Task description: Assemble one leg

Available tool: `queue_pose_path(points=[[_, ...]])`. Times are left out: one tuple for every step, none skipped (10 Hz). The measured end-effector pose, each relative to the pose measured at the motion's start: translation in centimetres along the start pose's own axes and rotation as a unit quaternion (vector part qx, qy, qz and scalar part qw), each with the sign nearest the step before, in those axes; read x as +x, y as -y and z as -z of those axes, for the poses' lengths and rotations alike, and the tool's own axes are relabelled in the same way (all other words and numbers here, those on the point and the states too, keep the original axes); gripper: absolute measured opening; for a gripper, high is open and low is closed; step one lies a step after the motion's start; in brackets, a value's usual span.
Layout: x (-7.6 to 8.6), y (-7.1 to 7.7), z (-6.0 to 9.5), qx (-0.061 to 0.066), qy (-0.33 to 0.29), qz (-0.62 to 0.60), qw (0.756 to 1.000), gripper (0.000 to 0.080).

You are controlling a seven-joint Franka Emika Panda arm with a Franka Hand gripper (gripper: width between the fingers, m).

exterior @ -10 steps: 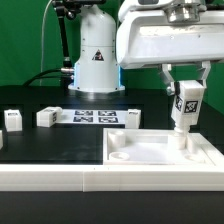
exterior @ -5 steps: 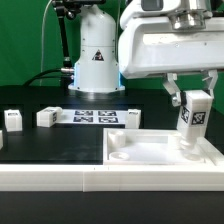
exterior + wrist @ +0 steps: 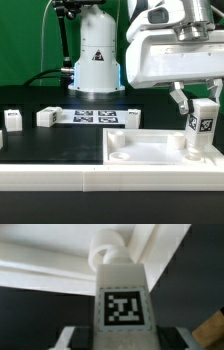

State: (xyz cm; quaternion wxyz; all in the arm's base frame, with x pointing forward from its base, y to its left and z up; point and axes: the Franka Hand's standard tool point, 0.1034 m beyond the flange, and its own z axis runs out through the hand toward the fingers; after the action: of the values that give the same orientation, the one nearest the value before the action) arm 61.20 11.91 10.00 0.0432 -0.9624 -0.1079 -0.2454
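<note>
Claw (image 3: 203, 106) clamped on leg (image 3: 204, 128) | leg foot at panel (image 3: 150, 153) corner, contact unclear | claw cropped in wrist view

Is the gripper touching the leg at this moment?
Touching. In the wrist view the fingers of the gripper press against both sides of the leg, with no gap.
</note>
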Motion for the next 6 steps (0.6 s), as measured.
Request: queue_pose_path(points=[[0.14,0.07,-0.1,-0.001,-0.009,0.0,1.0,0.0291],[0.24,0.11,-0.19,-0.001,-0.015,0.001,1.0,0.0291],[0.37,0.16,-0.26,-0.002,-0.023,0.001,1.0,0.0291],[0.53,0.04,-0.31,-0.003,-0.033,0.004,0.999,0.0291],[0.62,-0.18,-0.37,-0.005,-0.04,0.008,0.999,0.0291],[0.66,-0.34,-0.4,-0.007,-0.044,0.009,0.999,0.0291]])
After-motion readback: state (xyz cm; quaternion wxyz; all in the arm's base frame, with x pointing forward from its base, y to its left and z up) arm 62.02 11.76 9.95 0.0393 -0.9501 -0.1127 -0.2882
